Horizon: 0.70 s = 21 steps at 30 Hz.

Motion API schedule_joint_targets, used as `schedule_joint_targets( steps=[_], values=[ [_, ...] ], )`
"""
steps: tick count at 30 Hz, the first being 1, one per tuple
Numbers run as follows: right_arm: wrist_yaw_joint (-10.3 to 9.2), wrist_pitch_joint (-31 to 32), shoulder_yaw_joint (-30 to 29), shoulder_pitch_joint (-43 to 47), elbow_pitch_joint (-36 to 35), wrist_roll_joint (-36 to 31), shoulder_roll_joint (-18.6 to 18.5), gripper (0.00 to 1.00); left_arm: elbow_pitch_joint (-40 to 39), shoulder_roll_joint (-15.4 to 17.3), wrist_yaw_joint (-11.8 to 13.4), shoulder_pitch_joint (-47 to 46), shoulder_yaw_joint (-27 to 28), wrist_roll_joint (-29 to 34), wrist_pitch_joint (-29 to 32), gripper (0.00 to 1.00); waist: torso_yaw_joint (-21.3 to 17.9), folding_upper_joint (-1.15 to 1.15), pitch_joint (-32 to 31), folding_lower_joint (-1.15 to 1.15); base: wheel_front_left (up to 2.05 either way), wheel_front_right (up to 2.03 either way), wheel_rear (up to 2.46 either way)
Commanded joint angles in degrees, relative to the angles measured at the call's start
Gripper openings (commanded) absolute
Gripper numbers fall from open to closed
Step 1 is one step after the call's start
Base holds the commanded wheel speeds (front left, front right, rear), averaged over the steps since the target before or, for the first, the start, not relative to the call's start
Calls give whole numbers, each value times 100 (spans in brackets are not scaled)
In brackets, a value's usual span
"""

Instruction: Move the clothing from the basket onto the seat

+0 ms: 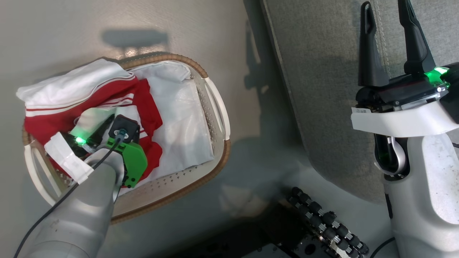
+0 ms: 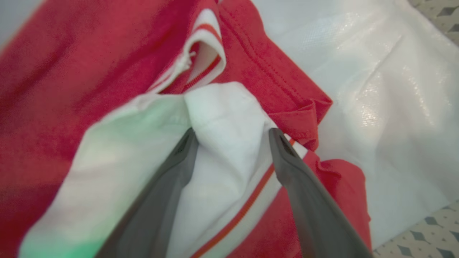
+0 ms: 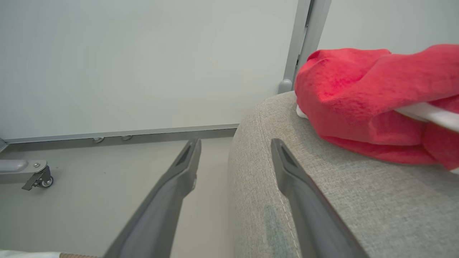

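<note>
The white basket point(image 1: 172, 179) with its brown rim stands on the floor at the left. Red clothing point(image 1: 53, 122) with white panels and striped trim is heaped on its left side, on the white liner point(image 1: 183, 122). My left gripper point(image 1: 98, 129) reaches down into that heap. In the left wrist view the left gripper point(image 2: 233, 134) is open, its tips pressed into the clothing point(image 2: 279, 82) on either side of a white fold. My right gripper point(image 1: 384, 7) hangs open and empty over the grey seat point(image 1: 322, 89). A red garment point(image 3: 358, 93) lies on the seat point(image 3: 340, 200), right of the right gripper point(image 3: 235, 143).
My base with its black rollers point(image 1: 322, 218) sits at the bottom, between basket and seat. Beyond the seat's rounded corner are a pale wall panel point(image 3: 143, 64), a grey upright post point(image 3: 297, 43) and a small castor point(image 3: 39, 179) on the floor.
</note>
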Motion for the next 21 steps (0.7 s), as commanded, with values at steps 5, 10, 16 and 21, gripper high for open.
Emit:
schedule_joint_targets(
  steps=[5,10,16,21],
  values=[
    [-8,-14,37,-53,-105,48,-10,100,134,116,146,-165,-13,-47,388,100,-103,0,130,-1,0,0,0],
    [-8,-14,25,-37,-110,35,-11,100,165,47,142,-114,8,-159,420,0,-91,0,116,-1,0,0,0],
    [-8,-14,-19,2,-5,-79,-11,100,170,-149,58,-3,43,-293,242,0,9,0,-81,-1,0,0,0],
    [-8,-14,-89,66,118,-256,-11,100,172,-355,8,128,61,-434,85,0,168,0,-388,-1,0,0,0]
  ],
)
